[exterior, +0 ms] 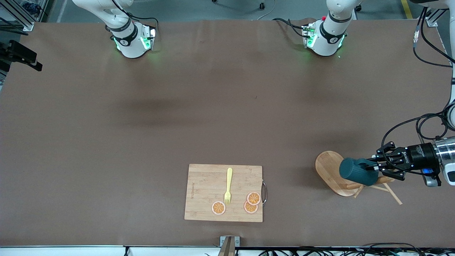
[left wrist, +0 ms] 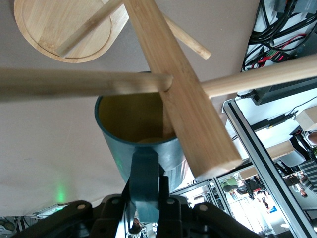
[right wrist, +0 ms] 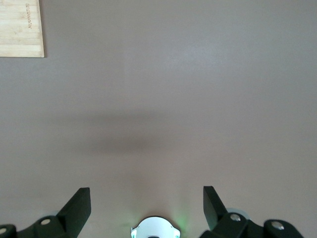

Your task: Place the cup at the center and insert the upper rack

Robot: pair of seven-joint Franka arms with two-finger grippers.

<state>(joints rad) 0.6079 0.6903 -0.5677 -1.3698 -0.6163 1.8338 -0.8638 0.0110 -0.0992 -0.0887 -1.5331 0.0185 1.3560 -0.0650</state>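
Note:
The dark teal cup (exterior: 356, 172) is held on its side over the wooden rack (exterior: 330, 170), which stands upright on the table at the left arm's end. My left gripper (exterior: 374, 167) is shut on the cup's handle (left wrist: 144, 184). In the left wrist view the cup's yellow inside (left wrist: 131, 116) faces up, and the rack's thick post (left wrist: 178, 89) and a thin peg (left wrist: 74, 82) cross its mouth. The rack's oval base (left wrist: 54, 29) shows past them. My right gripper (right wrist: 147, 191) is open and empty, high over bare table, at the left edge of the front view.
A bamboo cutting board (exterior: 204, 192) lies near the front edge at the table's middle, with a yellow fork (exterior: 228, 186) and three orange slices (exterior: 253, 198) on it. Its corner (right wrist: 20, 27) shows in the right wrist view. The brown table (exterior: 227, 106) is bare elsewhere.

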